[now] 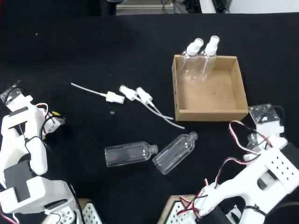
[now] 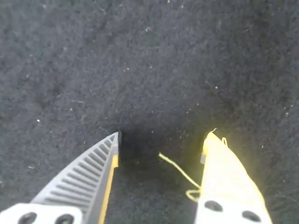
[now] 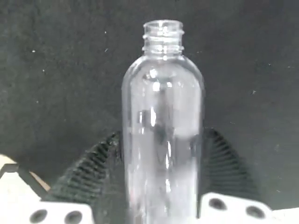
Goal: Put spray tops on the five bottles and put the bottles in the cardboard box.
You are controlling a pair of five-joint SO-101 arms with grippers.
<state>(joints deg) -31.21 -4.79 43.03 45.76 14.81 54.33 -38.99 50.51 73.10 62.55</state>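
One clear uncapped plastic bottle [image 3: 163, 102] sat clamped in the right gripper [image 3: 161, 135] near the brown cardboard box [image 1: 210, 114]; the left gripper [image 2: 164, 136] gaped empty; pressing a white spray top [image 1: 114, 97] on could have twisted it loose.

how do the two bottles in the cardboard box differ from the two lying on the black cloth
The boxed bottles wear white spray tops; the lying bottles have bare, open necks. The boxed bottles lean on the far wall of the cardboard box, tops poking over its rim; the lying bottles rest on their sides on the black cloth, outside it. All four are clear plastic of the same shape.
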